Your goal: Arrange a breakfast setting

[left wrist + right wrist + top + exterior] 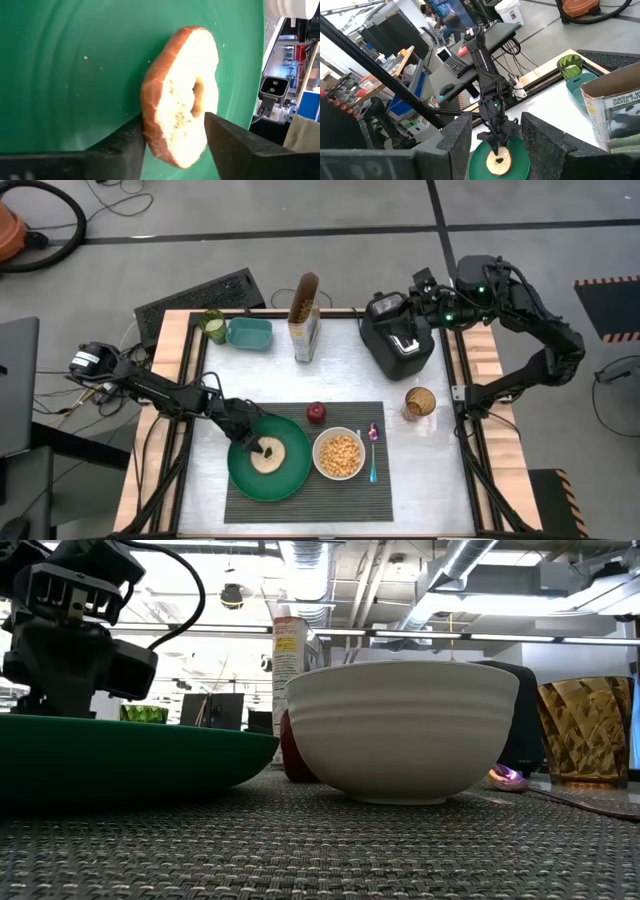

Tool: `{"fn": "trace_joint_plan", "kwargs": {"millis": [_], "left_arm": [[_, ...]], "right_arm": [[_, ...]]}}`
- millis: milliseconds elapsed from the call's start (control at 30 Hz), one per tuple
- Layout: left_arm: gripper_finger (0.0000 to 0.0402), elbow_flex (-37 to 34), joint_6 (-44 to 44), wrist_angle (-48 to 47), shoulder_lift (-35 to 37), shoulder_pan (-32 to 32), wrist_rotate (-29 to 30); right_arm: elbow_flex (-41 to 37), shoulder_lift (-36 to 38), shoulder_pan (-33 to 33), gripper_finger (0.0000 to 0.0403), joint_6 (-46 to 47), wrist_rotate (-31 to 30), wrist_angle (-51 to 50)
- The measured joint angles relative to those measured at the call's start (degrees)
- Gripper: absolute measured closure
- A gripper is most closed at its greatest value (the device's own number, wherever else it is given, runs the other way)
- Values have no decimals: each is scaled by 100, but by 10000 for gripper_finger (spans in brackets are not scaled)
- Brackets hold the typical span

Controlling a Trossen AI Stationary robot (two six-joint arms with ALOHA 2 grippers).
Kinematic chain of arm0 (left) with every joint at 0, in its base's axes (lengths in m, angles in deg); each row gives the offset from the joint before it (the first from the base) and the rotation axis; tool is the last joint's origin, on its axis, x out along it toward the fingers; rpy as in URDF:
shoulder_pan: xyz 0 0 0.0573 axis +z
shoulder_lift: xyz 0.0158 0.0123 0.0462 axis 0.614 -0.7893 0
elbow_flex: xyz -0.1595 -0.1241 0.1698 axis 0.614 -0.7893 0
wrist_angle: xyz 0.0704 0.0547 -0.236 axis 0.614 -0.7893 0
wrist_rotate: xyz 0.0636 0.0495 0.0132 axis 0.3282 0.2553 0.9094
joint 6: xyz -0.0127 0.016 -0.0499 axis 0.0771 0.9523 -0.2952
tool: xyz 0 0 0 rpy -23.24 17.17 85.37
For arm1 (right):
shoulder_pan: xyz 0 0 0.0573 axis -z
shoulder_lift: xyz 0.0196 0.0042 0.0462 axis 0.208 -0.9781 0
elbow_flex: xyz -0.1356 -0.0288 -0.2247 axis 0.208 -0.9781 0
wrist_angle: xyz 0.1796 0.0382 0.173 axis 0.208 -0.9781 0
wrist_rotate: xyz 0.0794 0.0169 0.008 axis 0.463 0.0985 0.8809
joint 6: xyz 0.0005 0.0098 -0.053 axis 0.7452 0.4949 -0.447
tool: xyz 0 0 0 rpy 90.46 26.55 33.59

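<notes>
The dark grey placemat [308,498] lies at the table's near middle. On it are the green plate [245,475], the white bowl [338,455] holding cereal, the red apple [316,412] and the blue-and-pink spoon [373,450]. My left gripper [260,447] stands over the plate, partly open around the pale bagel [182,95]. My right gripper [495,135] is open and empty, up at the far right above the black toaster [400,340]. In the low view the plate rim [120,755] hides the bagel. My left gripper is opening, with the bagel between its two fingers near the bagel's rim. One finger is on the brown crust side [148,125], the other on the pale cut face [202,130]. The fingers come from above, slanting down. The bagel is flat over the plate; I cannot tell whether it touches the plate.
A cereal box [305,317], a teal container [249,332] and a green glass [214,325] stand at the far side. An amber glass [420,402] stands right of the placemat. A keyboard [200,295] lies beyond the far left corner. A person [432,22] shows in the room.
</notes>
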State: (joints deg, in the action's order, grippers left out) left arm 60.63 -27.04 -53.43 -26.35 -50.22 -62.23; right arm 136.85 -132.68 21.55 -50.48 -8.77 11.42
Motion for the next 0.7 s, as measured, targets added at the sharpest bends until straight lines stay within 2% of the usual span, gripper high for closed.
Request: {"fn": "trace_joint_plan", "kwargs": {"millis": [133, 333, 700], "left_arm": [[198, 0, -110, 38, 2, 37, -256], [194, 0, -421, 5, 4, 62, -539], [193, 0, -874, -210, 7, 61, -403]], "right_arm": [[0, 0, 0, 207, 0, 0, 2], [0, 0, 0, 207, -46, 0, 6], [0, 0, -2, 207, -63, 2, 5]]}}
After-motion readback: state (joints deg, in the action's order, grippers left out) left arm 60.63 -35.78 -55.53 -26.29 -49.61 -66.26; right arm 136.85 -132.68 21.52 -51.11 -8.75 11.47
